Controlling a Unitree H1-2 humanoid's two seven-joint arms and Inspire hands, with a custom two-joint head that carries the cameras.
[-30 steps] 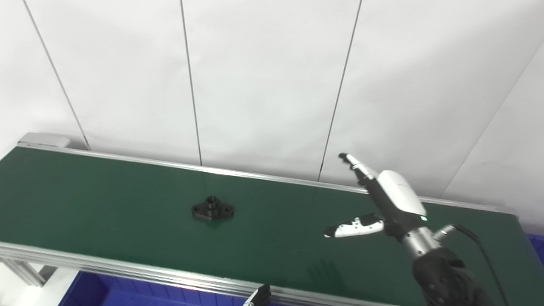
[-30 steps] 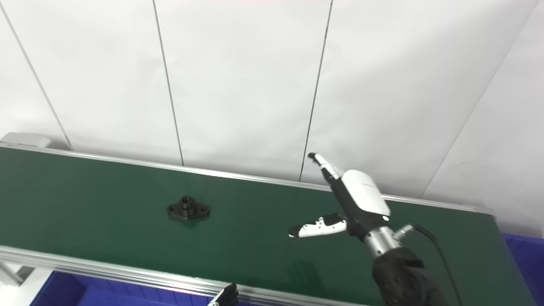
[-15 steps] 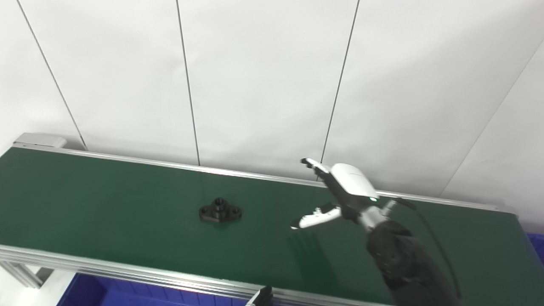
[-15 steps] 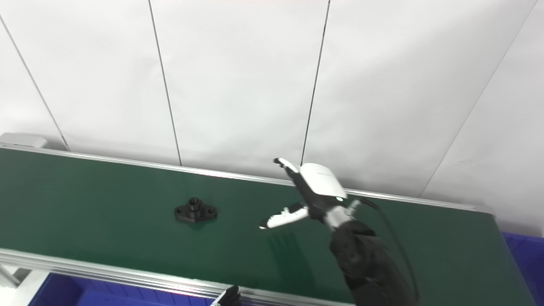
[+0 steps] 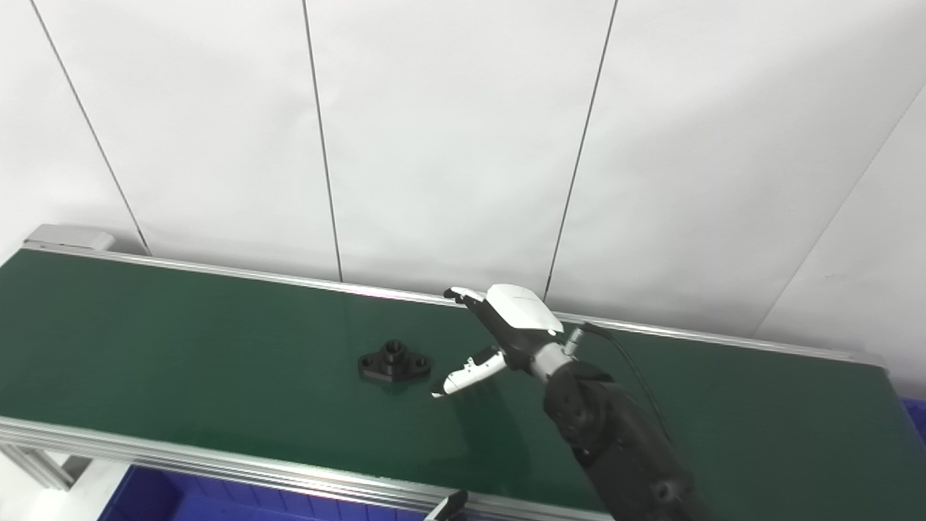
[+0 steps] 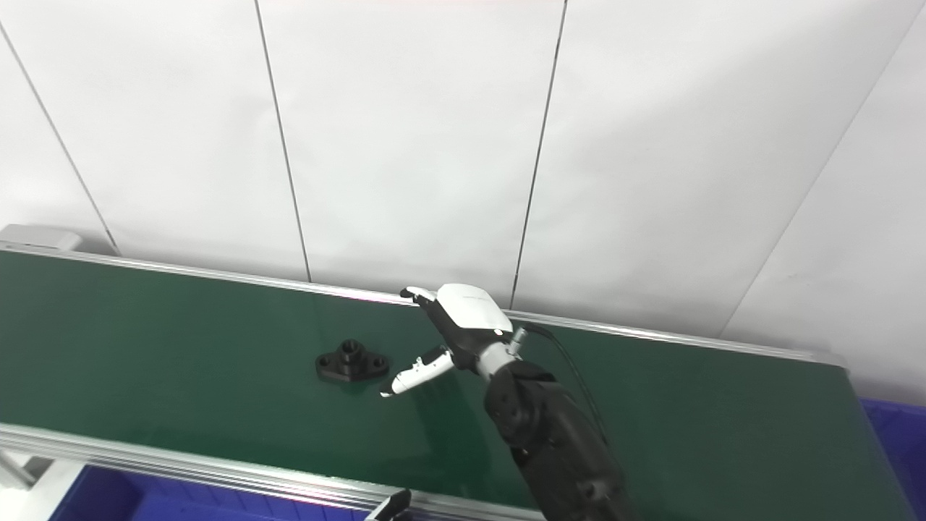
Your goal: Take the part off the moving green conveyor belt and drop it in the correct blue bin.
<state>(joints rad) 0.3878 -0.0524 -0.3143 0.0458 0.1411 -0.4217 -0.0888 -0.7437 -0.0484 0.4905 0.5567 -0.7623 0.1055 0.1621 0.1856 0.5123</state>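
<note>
Green conveyor belt (image 5: 181,340), aluminium side rails; black flanged part (image 5: 394,360) lying flat mid-belt.

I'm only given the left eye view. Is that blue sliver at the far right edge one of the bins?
Observer: Yes. The right eye view shows more of it: a blue bin lying past the right end of the green belt.
Operator: And is the robot hand touching that black thing yet?
Observer: No. From the right eye, the thumb tip of the right robot hand sits just below the right lug of the black part, with a strip of belt showing between them.
</note>
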